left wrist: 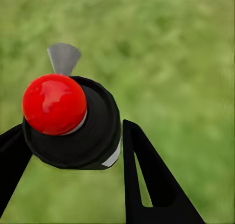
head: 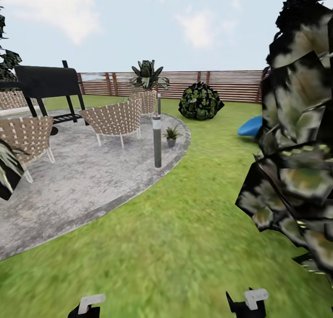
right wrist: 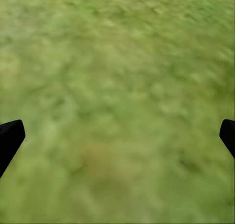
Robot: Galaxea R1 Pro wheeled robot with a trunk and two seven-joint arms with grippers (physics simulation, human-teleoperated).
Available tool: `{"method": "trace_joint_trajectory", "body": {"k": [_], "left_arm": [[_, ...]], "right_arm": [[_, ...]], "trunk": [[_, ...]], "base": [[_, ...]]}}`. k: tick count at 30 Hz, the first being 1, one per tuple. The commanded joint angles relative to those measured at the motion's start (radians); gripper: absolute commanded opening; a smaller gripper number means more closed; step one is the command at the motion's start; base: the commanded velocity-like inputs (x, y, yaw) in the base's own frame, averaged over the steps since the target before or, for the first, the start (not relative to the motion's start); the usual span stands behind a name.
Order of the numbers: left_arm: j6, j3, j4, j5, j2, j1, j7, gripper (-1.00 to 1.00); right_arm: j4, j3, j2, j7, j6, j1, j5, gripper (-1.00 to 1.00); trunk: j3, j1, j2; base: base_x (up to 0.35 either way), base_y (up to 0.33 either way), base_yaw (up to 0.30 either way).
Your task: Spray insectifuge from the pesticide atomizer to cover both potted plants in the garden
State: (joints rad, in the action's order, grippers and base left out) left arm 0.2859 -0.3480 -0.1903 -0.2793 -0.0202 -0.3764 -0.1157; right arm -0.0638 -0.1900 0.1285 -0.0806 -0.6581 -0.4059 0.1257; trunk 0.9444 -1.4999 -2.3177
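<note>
Green lawn (right wrist: 117, 87) lies beneath both tools: the left tool (left wrist: 73, 150) clamps the slim dark bottle with a red-tipped spray head (left wrist: 68, 121), the right tool (right wrist: 117, 136) gapes empty. Well ahead, one small grey-potted plant (head: 171, 135) apparently awaits spraying.

The pesticide atomizer (left wrist: 73, 121) has a glossy red plastic-looking knob on a matt black smooth cap. The chairs (head: 115, 119) look woven, like wicker, and the fence (head: 222, 84) is brown slatted wood. The paved circle (head: 78, 183) seems rough grey stone beside soft matt lawn (head: 185, 234).
</note>
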Motion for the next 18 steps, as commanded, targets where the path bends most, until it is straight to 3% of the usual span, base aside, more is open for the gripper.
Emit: {"method": "trace_joint_trajectory", "body": {"k": [1,18], "left_arm": [[0.004,-0.005,0.002,-0.011,0.0,-0.001,-0.004,-1.0],[0.004,-0.005,0.002,-0.01,0.0,-0.001,-0.004,-1.0]], "right_arm": [[0.001,-0.003,0.0,-0.008,-0.003,-0.001,0.011,1.0],[0.001,-0.003,0.001,-0.007,-0.003,-0.001,0.011,1.0]], "trunk": [[0.001,0.0,0.0],[0.001,0.0,0.0]], "base": [[0.34,0.082,0.013],[0.34,0.019,0.001]]}}
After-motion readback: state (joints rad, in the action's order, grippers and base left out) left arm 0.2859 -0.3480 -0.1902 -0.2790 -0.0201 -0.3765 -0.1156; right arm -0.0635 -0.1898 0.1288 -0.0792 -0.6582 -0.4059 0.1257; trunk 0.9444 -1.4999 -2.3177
